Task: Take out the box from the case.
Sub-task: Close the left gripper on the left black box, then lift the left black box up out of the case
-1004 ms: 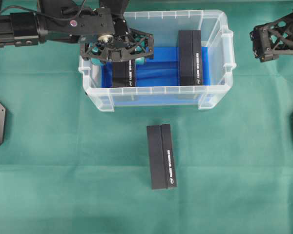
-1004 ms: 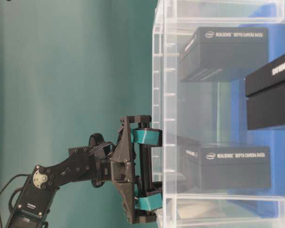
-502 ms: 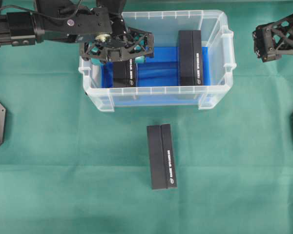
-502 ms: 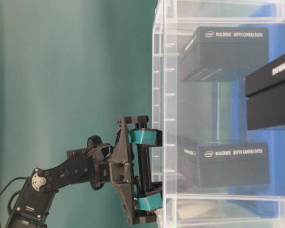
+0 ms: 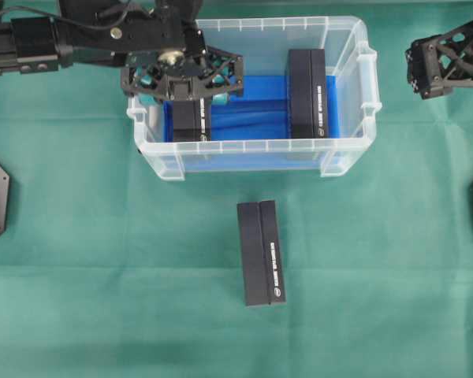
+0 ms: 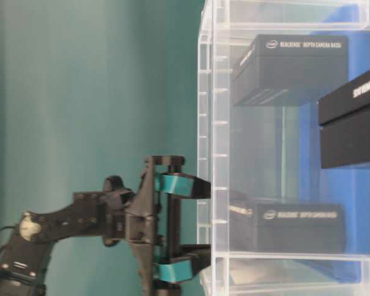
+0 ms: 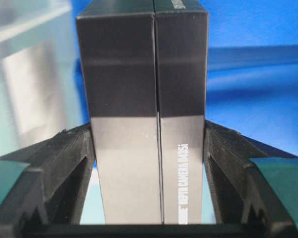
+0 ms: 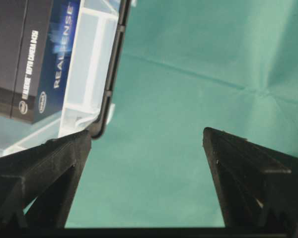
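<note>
Your left gripper [image 7: 149, 163] is clamped on the left box [image 5: 191, 122] inside the case [image 5: 252, 146]: the wrist view shows both fingers [image 7: 64, 168] pressed flat against the box's long sides, no gap on either. The box sits at the left end of the case, over the blue lining, and I cannot tell whether it has left the floor. A second box [image 5: 307, 93] stands at the right end, well apart; a third box [image 5: 260, 252] lies on the green cloth [image 5: 79, 276] in front of the case. Your right gripper [image 8: 146, 173] hangs wide open and empty beside the case's right end. Judgement: lift straight up, keep the box level, and clear the rim before any sideways travel; the near wall and left handle are close.
</note>
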You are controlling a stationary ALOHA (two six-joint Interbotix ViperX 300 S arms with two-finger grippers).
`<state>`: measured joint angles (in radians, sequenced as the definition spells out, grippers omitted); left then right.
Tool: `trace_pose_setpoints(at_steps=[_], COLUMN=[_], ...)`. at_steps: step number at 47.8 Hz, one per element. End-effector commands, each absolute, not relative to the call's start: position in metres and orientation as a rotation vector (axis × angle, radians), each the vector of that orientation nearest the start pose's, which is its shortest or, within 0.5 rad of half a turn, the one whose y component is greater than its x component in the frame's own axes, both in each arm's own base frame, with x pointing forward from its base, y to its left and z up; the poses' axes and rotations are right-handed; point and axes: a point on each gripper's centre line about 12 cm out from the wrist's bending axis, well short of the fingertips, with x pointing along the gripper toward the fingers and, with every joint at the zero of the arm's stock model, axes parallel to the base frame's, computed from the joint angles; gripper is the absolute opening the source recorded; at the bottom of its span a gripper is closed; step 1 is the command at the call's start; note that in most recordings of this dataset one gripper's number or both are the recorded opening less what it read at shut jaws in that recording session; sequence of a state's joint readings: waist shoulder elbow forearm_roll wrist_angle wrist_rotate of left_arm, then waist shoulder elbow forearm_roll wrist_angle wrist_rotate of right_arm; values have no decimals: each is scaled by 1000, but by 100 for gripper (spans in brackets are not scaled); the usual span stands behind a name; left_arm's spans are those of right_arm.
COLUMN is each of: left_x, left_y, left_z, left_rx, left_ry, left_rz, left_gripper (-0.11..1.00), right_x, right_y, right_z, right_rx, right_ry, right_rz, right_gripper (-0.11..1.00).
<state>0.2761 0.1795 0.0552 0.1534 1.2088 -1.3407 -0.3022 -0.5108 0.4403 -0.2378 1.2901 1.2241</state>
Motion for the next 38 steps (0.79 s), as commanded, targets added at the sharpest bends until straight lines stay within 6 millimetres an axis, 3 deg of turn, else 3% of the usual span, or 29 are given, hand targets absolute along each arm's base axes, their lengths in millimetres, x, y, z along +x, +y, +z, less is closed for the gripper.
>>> trace_pose_setpoints(at_steps=[1,14,29,38], left_x=[401,400,374,367], left_y=[127,127,122,120], left_z=[267,318,393,417], left_rx=[-1137,-1132,-1162,-1154], left_ry=[954,928,866,875], left_rz=[1176,1154,1148,1145], left_gripper=[60,60,60,60], right_x=[225,226,227,227], right_y=[-98,-99,-99,-99], right_z=[337,337,337,336], right_rx=[1021,1021,1004,1002], right_ry=[792,784,786,789], right_rz=[-1103,-1095,-1079,-1079], right_gripper=[91,91,91,91])
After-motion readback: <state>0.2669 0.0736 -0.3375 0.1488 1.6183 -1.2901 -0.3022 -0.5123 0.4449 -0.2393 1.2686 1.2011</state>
